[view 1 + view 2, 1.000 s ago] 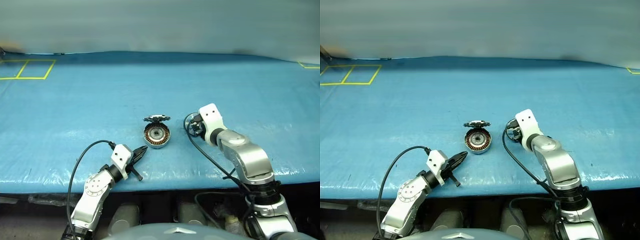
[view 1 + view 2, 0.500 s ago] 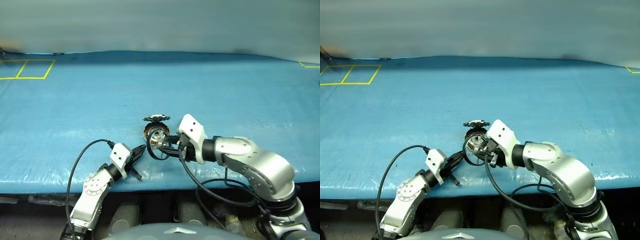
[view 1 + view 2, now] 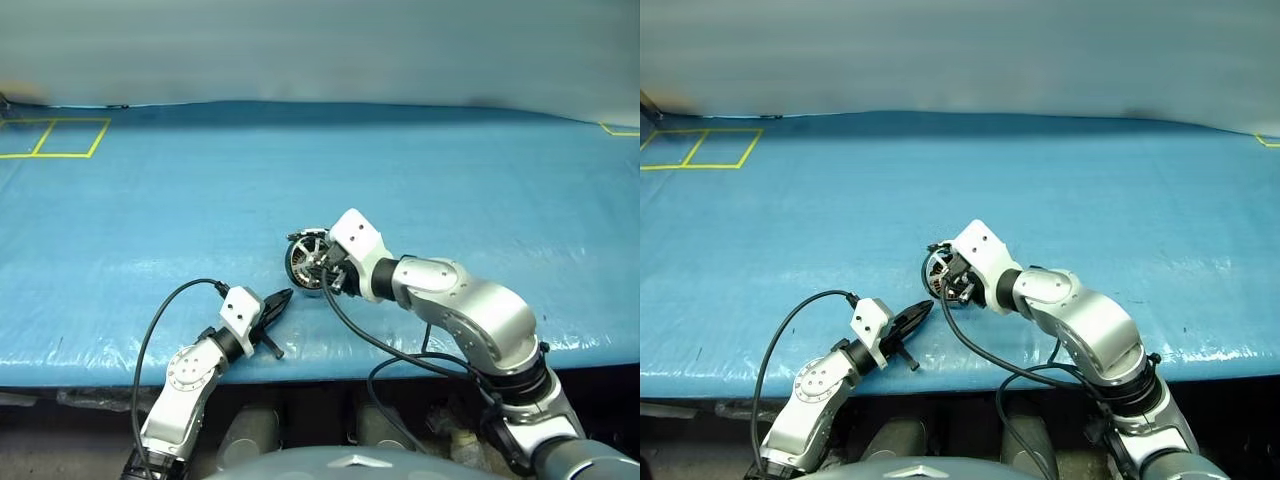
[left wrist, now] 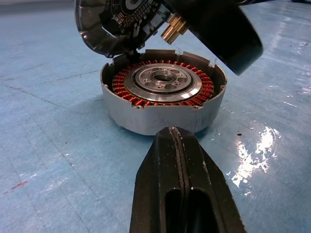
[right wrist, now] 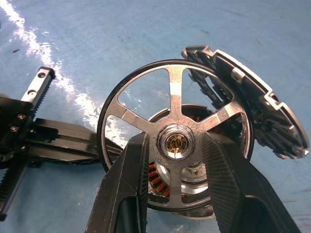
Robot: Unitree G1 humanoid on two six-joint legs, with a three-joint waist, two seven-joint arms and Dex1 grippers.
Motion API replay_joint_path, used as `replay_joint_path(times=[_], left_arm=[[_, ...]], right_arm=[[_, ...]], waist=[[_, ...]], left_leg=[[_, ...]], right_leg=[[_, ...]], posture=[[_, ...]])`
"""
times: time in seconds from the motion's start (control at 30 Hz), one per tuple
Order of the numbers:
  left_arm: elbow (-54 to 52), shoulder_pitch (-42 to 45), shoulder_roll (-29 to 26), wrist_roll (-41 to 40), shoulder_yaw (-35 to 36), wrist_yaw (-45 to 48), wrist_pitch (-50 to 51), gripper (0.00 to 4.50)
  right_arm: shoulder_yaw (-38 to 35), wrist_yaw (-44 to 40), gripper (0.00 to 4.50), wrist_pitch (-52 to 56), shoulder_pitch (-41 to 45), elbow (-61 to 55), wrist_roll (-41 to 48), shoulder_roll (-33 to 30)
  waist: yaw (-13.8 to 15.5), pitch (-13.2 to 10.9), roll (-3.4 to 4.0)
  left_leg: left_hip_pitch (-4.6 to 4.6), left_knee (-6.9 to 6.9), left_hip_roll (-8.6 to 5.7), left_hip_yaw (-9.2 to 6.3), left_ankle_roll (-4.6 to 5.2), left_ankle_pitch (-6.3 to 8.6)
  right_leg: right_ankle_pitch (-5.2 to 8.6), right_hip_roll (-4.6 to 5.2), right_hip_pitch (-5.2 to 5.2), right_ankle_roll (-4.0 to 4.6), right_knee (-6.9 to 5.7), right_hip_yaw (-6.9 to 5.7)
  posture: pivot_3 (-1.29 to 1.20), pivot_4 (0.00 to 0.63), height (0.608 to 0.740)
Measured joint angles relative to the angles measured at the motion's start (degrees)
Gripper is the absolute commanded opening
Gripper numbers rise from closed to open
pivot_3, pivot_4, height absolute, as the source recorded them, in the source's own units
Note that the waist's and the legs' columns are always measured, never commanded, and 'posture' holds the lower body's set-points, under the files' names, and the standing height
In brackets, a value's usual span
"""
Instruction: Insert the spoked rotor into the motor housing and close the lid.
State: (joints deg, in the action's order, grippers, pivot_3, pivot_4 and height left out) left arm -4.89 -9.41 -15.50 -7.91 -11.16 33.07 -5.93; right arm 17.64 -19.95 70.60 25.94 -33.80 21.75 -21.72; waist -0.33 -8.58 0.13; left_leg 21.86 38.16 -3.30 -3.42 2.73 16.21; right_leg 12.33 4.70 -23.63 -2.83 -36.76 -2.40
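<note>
The motor housing point(image 4: 155, 114) is a silver cup with copper windings, standing on the blue table. Its lid point(image 5: 252, 114) stands open at the rim, toothed side toward the cup. My right gripper point(image 3: 325, 272) is shut on the spoked rotor point(image 5: 176, 142); its fingers point(image 5: 127, 184) clamp the hub. The rotor hangs tilted just above the housing's open mouth, and the windings show through the spokes. My left gripper point(image 4: 176, 138) is shut and empty, lying low on the table a short way in front of the housing, pointing at it.
The table point(image 3: 150, 200) wears a blue plastic sheet; its front edge runs just behind my left gripper. Yellow tape squares point(image 3: 55, 138) mark the far left corner, and a yellow tape mark point(image 3: 620, 130) sits at the far right. A black cable point(image 3: 370, 340) loops under my right arm.
My right gripper has carried the rotor leftward from beside the housing to over its mouth, turning toward it. The left gripper, housing and lid have stayed put.
</note>
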Motion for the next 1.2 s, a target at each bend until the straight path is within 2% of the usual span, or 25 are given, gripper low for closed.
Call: replay_joint_path(times=[0.3,0.73,0.77,0.93,1.2], left_arm=[[0.01,0.03,0.46,0.04,-0.14,0.73,-1.45,0.0],[0.17,-0.18,0.6,0.07,-0.14,0.7,-1.91,0.0],[0.17,-0.2,0.6,0.08,-0.14,0.69,-1.91,0.0],[0.2,-0.26,0.6,0.12,-0.14,0.67,-1.91,0.0],[0.2,-0.33,0.56,0.16,-0.14,0.67,-1.89,0.0]], right_arm=[[1.05,1.24,1.31,-1.38,-0.43,4.5,-2.5,1.14],[2.14,-0.13,1.31,-1.37,-0.59,4.33,-3.12,-0.2],[2.17,-0.13,2.03,-1.42,-0.59,4.33,-3.15,-0.18],[2.04,0.28,3.52,-1.32,-0.53,4.37,-3.31,1.09],[-2.23,0.56,3.52,0.52,-0.3,1.82,-2.81,1.35]], waist=[[-0.17,0.0,0.0],[-0.1,0.0,0.0],[-0.11,0.0,0.0],[-0.19,0.0,0.0],[-0.16,0.0,0.01]], left_leg=[[0.0,0.0,-0.01,0.0,0.06,0.04],[0.0,0.0,-0.01,0.0,0.1,0.06],[0.0,0.0,-0.01,0.0,0.1,0.06],[0.0,0.0,-0.01,0.0,0.07,0.04],[0.0,0.0,-0.01,0.0,0.09,0.05]], right_leg=[[0.0,0.0,0.0,0.0,-0.01,0.0],[0.0,-0.01,0.01,0.0,0.0,-0.01],[0.0,0.0,0.01,0.0,0.0,-0.01],[0.0,-0.01,0.0,0.0,-0.02,0.0],[0.0,-0.01,0.0,0.0,-0.02,0.0]], posture=[[0.0,0.15,0.74],[0.0,0.15,0.74],[0.0,0.15,0.74],[0.0,0.15,0.74],[0.0,0.15,0.74]])
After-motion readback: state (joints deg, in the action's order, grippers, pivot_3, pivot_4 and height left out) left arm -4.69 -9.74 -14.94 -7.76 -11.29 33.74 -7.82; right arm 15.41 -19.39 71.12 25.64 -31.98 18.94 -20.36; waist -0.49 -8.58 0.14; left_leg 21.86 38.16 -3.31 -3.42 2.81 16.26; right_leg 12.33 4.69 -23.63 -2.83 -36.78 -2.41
